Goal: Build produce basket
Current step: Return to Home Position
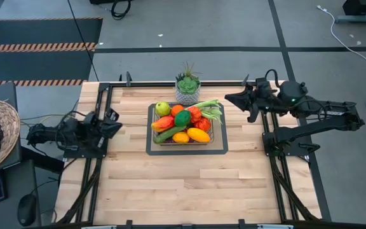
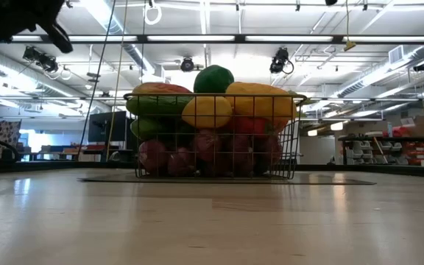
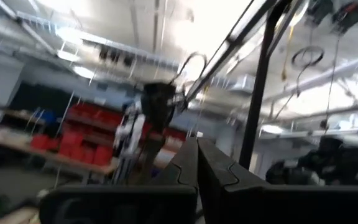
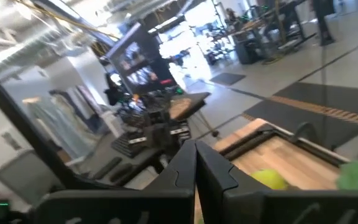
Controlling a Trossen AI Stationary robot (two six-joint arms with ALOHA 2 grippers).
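Left tool, right tool closed; one basket heaped

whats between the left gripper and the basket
In the high view, only bare wooden table and the edge of the dark mat under the wire basket lie between it and the left gripper.

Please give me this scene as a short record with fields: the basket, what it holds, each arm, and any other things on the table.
basket: wire basket on a dark mat, mid-table, toward the rear
contents: produce heaped above the rim, with a green apple at the rear left corner
left arm: left gripper shut, empty, at the table's left side, apart from the basket
right arm: right gripper shut, empty, at the rear right, apart from the basket
other: potted succulent just behind the basket
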